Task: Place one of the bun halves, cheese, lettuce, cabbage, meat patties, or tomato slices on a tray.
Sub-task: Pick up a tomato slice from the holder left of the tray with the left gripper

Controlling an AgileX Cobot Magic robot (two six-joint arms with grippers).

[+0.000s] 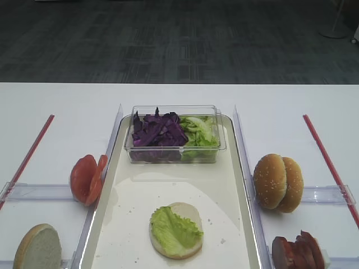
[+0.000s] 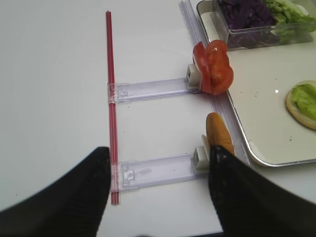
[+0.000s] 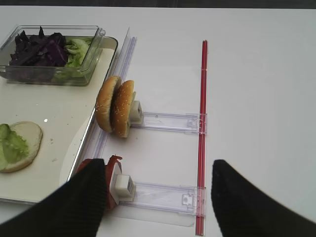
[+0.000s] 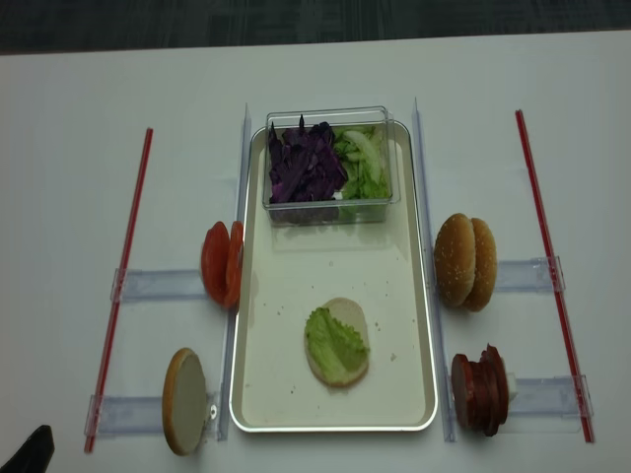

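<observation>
On the cream tray [image 1: 235, 224] lies a bun half [image 1: 176, 230] cut face up, with a lettuce leaf [image 4: 333, 340] on it. Tomato slices [image 1: 87, 178] stand on edge left of the tray, with another bun half [image 1: 38, 248] nearer the front. Two bun halves [image 1: 277, 182] and the meat patties [image 1: 297, 252] stand to the tray's right. My left gripper [image 2: 158, 158] hovers open over the table by the front-left bun [image 2: 218, 132]. The right gripper [image 3: 158, 168] is open beside the patties [image 3: 112, 170]. Neither holds anything. No cheese is in view.
A clear plastic box [image 1: 175, 157] at the tray's far end holds purple cabbage [image 1: 158, 131] and lettuce [image 1: 199, 134]. Clear plastic holders [image 4: 163, 284] and two red strips [image 4: 123, 266] [image 4: 547, 246] flank the tray on the white table.
</observation>
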